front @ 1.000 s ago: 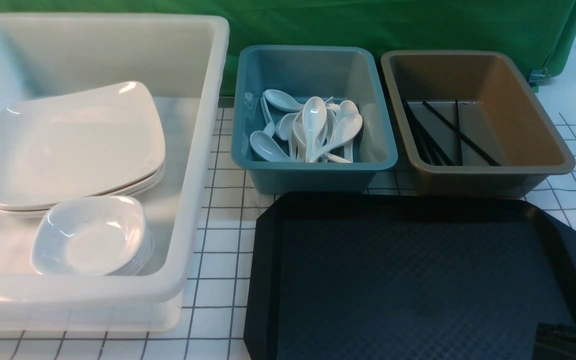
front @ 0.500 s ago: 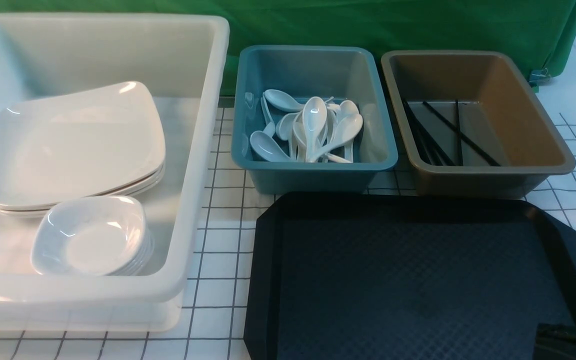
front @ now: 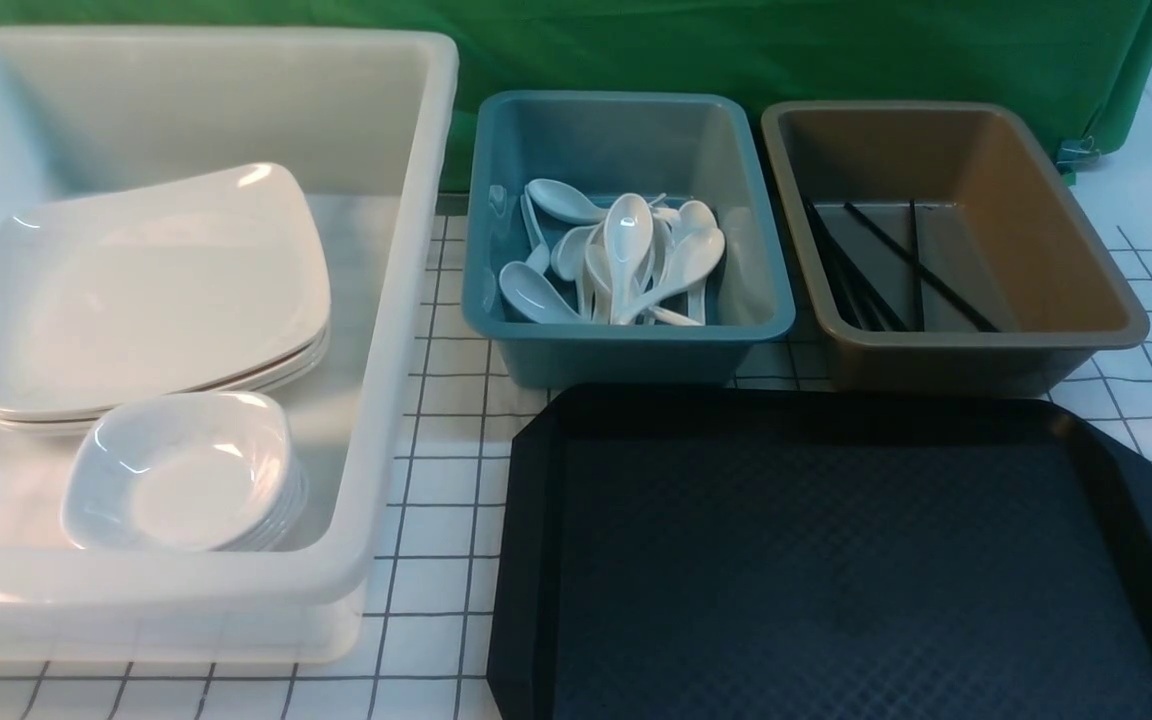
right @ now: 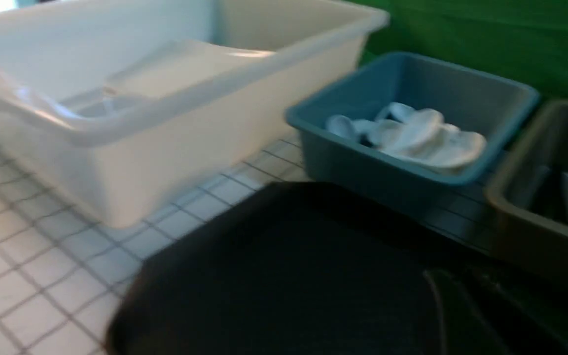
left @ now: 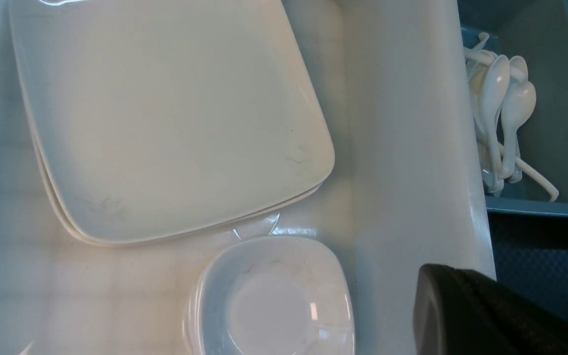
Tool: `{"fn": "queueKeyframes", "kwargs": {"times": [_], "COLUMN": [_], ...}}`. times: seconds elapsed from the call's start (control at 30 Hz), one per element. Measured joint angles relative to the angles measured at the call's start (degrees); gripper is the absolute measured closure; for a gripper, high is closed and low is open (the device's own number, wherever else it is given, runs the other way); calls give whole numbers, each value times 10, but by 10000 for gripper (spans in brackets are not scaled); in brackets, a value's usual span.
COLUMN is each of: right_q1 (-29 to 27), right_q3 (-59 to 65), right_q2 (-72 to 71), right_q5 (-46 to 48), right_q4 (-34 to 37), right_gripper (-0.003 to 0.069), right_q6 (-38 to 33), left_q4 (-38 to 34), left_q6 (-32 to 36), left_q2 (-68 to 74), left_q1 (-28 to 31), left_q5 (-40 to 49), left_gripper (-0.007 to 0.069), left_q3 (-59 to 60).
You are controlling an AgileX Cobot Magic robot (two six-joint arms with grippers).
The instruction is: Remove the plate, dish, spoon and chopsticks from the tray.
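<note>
The black tray (front: 836, 560) lies at the front right with nothing on it. Large white plates (front: 151, 290) sit stacked in the white tub, with a stack of small dishes (front: 181, 470) in front of them. White spoons (front: 626, 255) are heaped in the blue tub. Black chopsticks (front: 896, 265) lie in the brown tub. My left gripper (left: 454, 276) hovers over the white tub's wall near the dishes (left: 274, 301), its fingers pressed shut and empty. My right gripper (right: 456, 296) is a dark blur over the tray's near right corner; its jaws cannot be made out.
The white tub (front: 406, 300) fills the left side. The blue tub (front: 626, 345) and the brown tub (front: 1086, 260) stand side by side behind the tray. A green cloth hangs along the back, over a white gridded tabletop (front: 436, 500).
In the front view my right gripper has drawn back from the tray's lower right corner toward the right edge. A dark bit of the left arm at the left edge has gone from view.
</note>
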Motion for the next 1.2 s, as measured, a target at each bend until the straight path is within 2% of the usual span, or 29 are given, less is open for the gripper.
{"fn": "queueKeyframes", "kwargs": {"times": [0.03,0.07,0.1,0.23,0.33,0.43,0.7,0.77,0.87,0.9,0.97,1.13,1.2], "right_q1": [-39,-46,-98,-216,-266,-300,-311,-311,-311,-311,-311,-311,-311], "right_q3": [20,24,56,132,169,191,195,196,196,196,196,196,196], "right_q2": [-20,-24,-60,-138,-159,-159,-159,-159,-159,-159,-159,-159,-159], "right_q5": [0,0,0,7,25,18,-5,-6,-6,-6,-6,-6,-6], "right_q4": [1,1,1,1,1,1,1,1,1,1,1,1,1], "right_gripper": [550,549,545,537,531,524,501,494,491,487,483,474,466], "right_q6": [0,0,0,0,0,0,0,0,0,0,0,0,0], "left_q4": [-6,-8,-19,-52,-72,-74,-6,31,61,91,124,149,151], "left_q6": [0,0,0,1,1,-6,-26,-35,-49,-66,-85,-106,-114], "left_q2": [0,0,0,0,0,0,0,-4,-12,-25,-48,-120,-184], "left_q1": [0,0,0,0,-3,-35,-221,-301,-337,-373,-408,-456,-473], "left_q5": [-2,-3,-7,-8,-3,-2,-2,0,1,1,1,-1,-16], "left_gripper": [620,620,620,620,620,620,620,620,620,620,620,620,620], "left_q3": [0,0,0,0,0,0,0,0,0,0,1,42,110]}}
